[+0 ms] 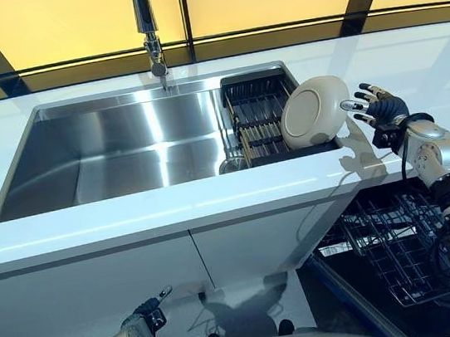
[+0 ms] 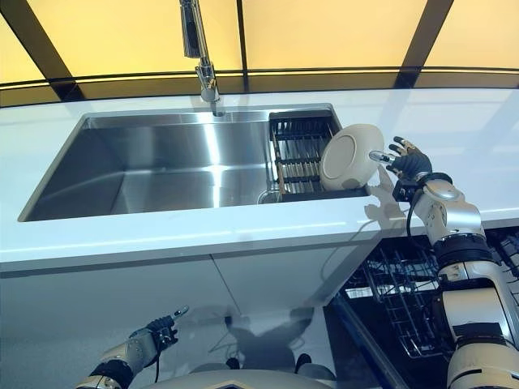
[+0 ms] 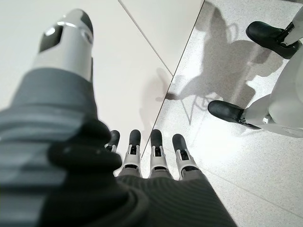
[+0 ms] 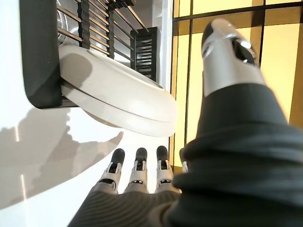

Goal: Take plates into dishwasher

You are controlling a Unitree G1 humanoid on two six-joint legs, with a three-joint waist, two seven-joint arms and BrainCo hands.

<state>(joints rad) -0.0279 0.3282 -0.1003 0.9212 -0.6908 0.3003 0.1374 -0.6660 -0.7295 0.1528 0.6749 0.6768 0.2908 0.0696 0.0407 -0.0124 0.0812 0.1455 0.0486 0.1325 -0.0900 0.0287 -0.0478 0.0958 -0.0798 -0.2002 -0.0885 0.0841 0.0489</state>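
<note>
A cream plate leans on edge in the black dish rack at the right end of the steel sink; it also fills the right wrist view as the plate. My right hand is open just to the plate's right, above the white counter, its fingertips a short gap from the rim and touching nothing. My left hand hangs low by the cabinet front, fingers straight and empty. The open dishwasher's wire rack is below the counter at right.
A chrome tap stands behind the sink. White counter runs along the front, with white cabinet doors beneath. The dishwasher door sticks out low at right.
</note>
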